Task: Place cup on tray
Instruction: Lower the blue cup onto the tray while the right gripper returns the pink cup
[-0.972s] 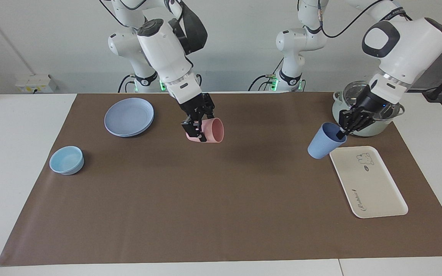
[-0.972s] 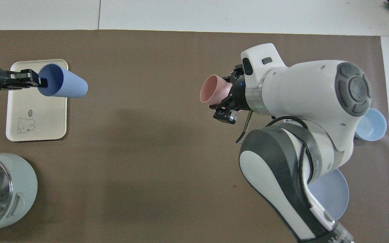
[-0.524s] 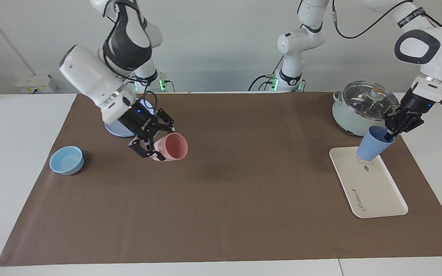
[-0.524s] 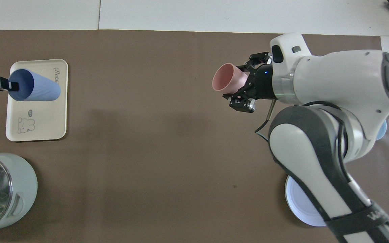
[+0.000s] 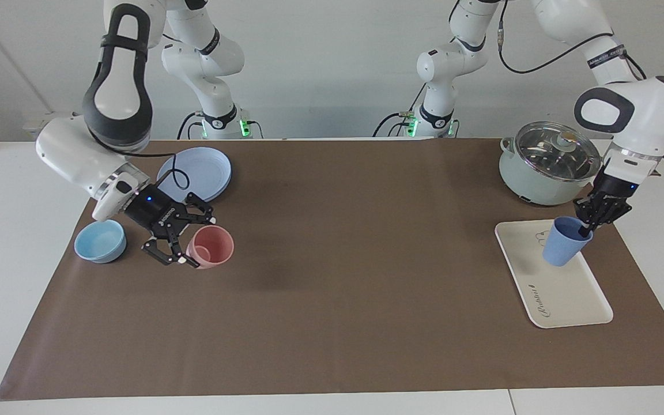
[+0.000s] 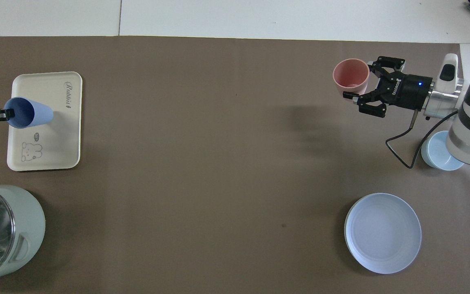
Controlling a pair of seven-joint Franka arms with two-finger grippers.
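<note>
Brown mat (image 5: 338, 276) on a white table. At the left arm's end: cream tray (image 5: 562, 294), holding the blue cup (image 5: 562, 248), tilted, nothing inside. Left gripper (image 5: 587, 226) clamped on that cup's rim, 1 finger (image 5: 584, 230) inside. Close by, nearer the robots: green pot (image 5: 545, 173) with glass lid. At the right arm's end: right gripper (image 5: 185, 249) pinching the pink cup (image 5: 212, 248), also empty. Beside it: small light-blue bowl (image 5: 100, 241), empty. Nearer the robots: round blue plate (image 5: 195, 174), bare.
</note>
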